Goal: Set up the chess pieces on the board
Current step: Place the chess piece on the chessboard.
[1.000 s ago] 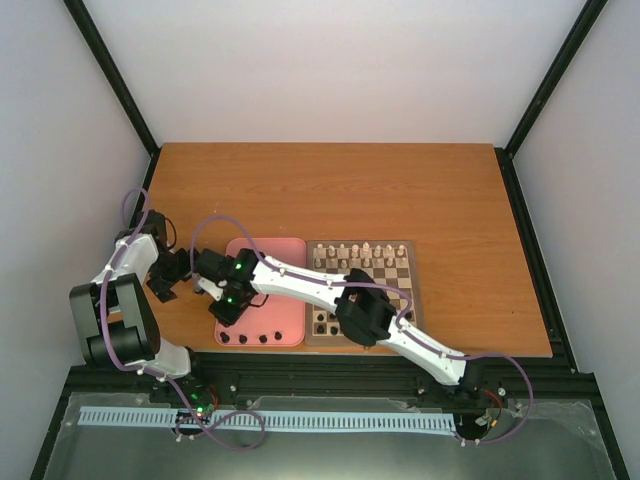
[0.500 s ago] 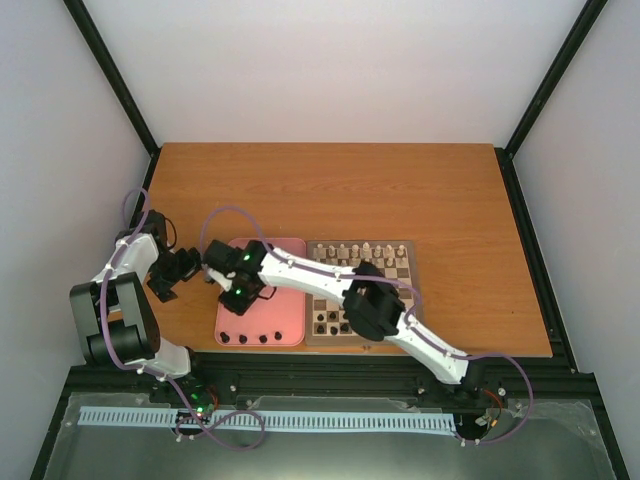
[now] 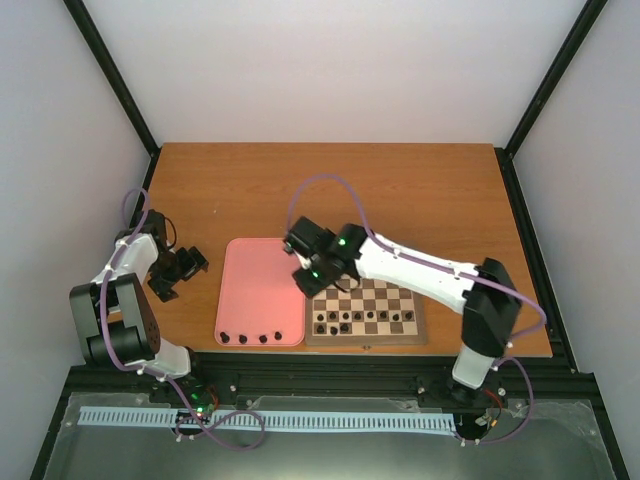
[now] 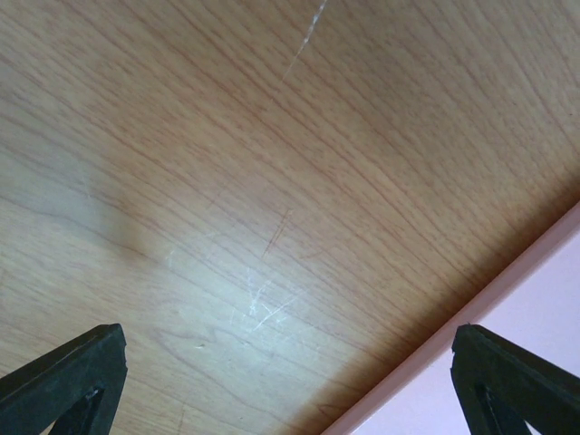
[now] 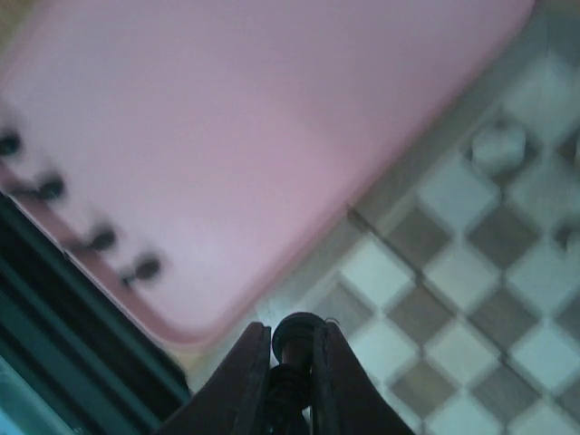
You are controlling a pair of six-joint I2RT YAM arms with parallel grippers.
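- A wooden table (image 3: 330, 190) seen from above, with two white and black robot arms bolted at its near edge.
- A plain pink tray (image 3: 255, 290) lies flat by the near edge of the table, left of the middle. The board (image 3: 380, 341), a brown checkered chessboard with a brown border, lies just beside it on the right, edge to edge.
- The right arm reaches from the near right corner across the far part of the board and hides that part in the overhead view. Two small green lights glow on its wrist.
- The right gripper (image 5: 293, 349) has its two fingers pressed together on a dark chess piece (image 5: 297, 328), whose rounded top shows between them.
- In the blurred right wrist view, the held piece hangs over the board's squares close to the tray's rim. It is lifted clear of the board.
- Four dark pieces (image 3: 264, 338) stand in a row along the near edge of the tray.
- More dark pieces (image 3: 345, 318) stand in the two nearest rows of the board.
- One pale piece (image 5: 498, 145) stands on a square farther along the board, too blurred to name.
- The left gripper (image 4: 285, 349) hangs above bare wood left of the tray, its fingers spread wide apart and holding nothing. A straight edge of the tray shows at the lower right of its wrist view.
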